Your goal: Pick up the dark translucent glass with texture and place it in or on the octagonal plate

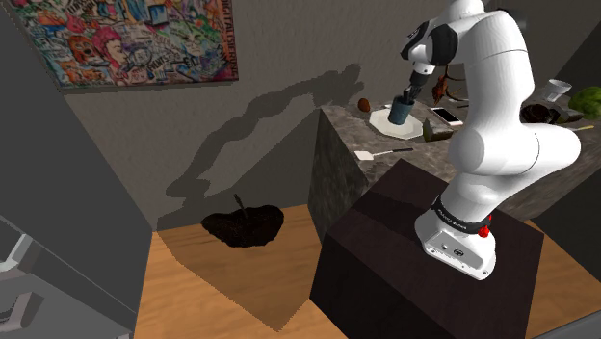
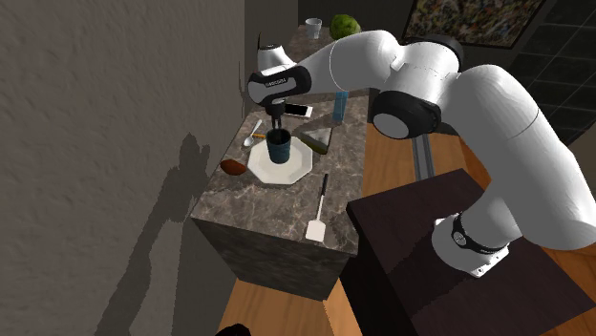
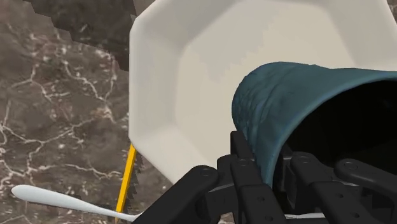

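Observation:
The dark blue textured glass (image 1: pixel 399 112) (image 2: pixel 278 149) is upright over the middle of the white octagonal plate (image 1: pixel 379 121) (image 2: pixel 294 173) on the marble counter. I cannot tell whether its base touches the plate. My gripper (image 1: pixel 408 94) (image 2: pixel 277 130) comes down from above, shut on the glass's rim. In the wrist view the gripper (image 3: pixel 270 168) clasps the wall of the glass (image 3: pixel 280 102), one finger (image 3: pixel 245 162) outside and the other inside, with the plate (image 3: pixel 191 76) right beneath.
Around the plate on the counter (image 2: pixel 277 210) lie a white spatula (image 2: pixel 320 215), a brown lump (image 2: pixel 232 168), a white spoon (image 2: pixel 253 135) (image 3: pixel 57 198), a yellow-handled utensil (image 3: pixel 127 178) and a phone (image 2: pixel 294 110). A clear cup (image 2: pixel 313 29) and a green object (image 2: pixel 345 27) stand at the far end.

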`<action>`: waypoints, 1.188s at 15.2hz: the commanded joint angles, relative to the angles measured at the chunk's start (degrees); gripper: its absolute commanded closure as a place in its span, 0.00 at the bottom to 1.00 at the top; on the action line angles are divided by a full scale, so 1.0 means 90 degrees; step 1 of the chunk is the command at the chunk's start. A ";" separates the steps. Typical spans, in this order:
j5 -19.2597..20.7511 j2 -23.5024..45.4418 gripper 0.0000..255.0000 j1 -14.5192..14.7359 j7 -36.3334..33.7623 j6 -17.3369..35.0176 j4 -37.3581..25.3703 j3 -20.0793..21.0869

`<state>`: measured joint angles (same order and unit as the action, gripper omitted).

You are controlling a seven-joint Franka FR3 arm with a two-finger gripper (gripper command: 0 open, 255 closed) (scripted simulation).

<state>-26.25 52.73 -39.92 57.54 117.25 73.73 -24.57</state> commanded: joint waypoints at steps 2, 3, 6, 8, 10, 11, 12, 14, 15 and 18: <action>-0.0025 0.0070 1.00 -0.0006 0.0012 0.0082 0.0006 0.0023; -0.0025 0.0070 1.00 -0.0006 0.0012 0.0082 0.0005 0.0023; -0.0025 0.0070 1.00 -0.0006 0.0012 0.0082 0.0005 0.0023; -0.0025 0.0070 1.00 -0.0006 0.0012 0.0082 0.0005 0.0023; -0.0025 0.0070 0.00 -0.0005 0.0011 0.0081 0.0005 0.0023; -0.0024 0.0069 0.00 -0.0005 0.0011 0.0081 0.0006 0.0023; -0.0025 0.0070 0.00 -0.0005 0.0011 0.0081 0.0005 0.0023; -0.0025 0.0070 0.00 -0.0006 0.0012 0.0082 0.0005 0.0023; 0.0015 -0.0038 0.00 0.0000 -0.0009 -0.0052 -0.0023 -0.0013; 0.0124 -0.0306 0.00 -0.0001 -0.0072 -0.0451 -0.0165 -0.0104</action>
<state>-25.48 50.33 -39.60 57.17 114.92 73.68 -25.27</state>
